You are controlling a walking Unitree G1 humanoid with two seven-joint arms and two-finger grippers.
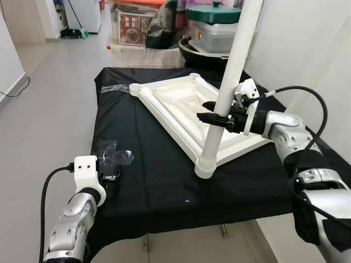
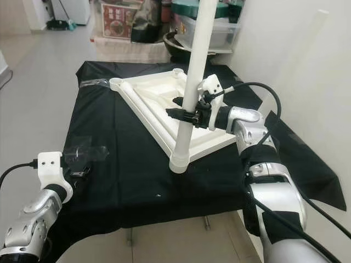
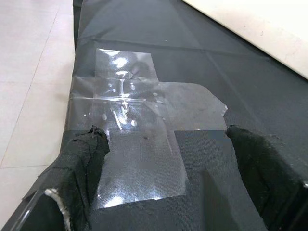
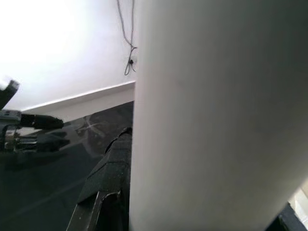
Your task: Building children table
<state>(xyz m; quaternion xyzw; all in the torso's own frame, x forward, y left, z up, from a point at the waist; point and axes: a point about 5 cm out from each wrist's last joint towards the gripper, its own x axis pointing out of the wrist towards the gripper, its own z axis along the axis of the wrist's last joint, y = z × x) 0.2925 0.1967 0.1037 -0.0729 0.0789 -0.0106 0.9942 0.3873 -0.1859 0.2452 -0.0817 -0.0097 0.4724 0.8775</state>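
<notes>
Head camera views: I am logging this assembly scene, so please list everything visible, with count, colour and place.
Table top panel: one, white, lying underside-up on the black cloth.
Table legs: two, white, standing tilted in the near and right corner sockets of the panel.
Black cloth: one, covering the work table.
Clear tape: two patches, transparent, stuck on the cloth's near left and far left edges.
Storage boxes and pots: several, mixed colours, on a cloth-covered stand behind the table.
Wall: white, on the right.
Floor: light tiles, on the left.
Right gripper: jaws clamped on the near table leg.
Left gripper: jaws open, at the near tape.
</notes>
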